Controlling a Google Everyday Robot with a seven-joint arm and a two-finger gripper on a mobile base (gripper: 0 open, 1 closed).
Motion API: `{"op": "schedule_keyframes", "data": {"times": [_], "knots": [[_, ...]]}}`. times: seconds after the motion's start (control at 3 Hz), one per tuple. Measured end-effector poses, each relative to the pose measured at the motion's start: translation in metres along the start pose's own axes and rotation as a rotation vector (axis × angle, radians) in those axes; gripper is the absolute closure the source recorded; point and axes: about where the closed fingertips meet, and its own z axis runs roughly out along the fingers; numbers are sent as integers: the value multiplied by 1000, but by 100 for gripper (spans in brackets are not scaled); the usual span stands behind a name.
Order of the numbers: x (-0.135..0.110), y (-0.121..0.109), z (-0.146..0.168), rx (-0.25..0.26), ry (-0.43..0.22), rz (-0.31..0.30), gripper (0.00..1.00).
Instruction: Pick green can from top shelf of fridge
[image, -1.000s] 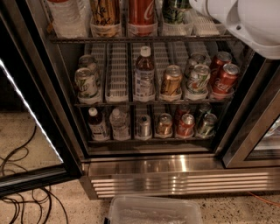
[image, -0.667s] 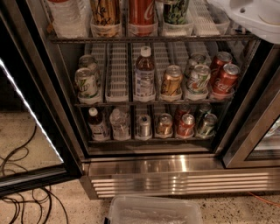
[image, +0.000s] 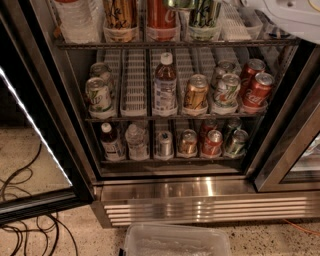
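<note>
The green can stands in a pale cup holder at the front of the top shelf, cut off by the upper edge of the view. It is right of the red cola can and the gold can with black script. The fridge stands open, its steel base facing me. Only a white shell of my arm shows in the top right corner, above and to the right of the green can. The gripper itself is out of view past the upper edge.
A clear bottle stands at the top shelf's left. The middle shelf and lower shelf hold cans and bottles. The open glass door is on the left. Cables lie on the floor, and a clear plastic bin sits in front.
The white arm shell has drawn back up and to the right, so less of it shows now. The cans on the middle and lower shelves have not moved.
</note>
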Motion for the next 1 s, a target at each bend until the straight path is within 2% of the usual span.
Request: {"op": "schedule_keyframes", "data": {"times": [0.33, 0.67, 1.0], "knots": [[7, 6, 0, -9, 15, 8, 100], [23, 41, -16, -35, 27, 83, 100], [52, 79, -33, -68, 54, 163, 100]]}}
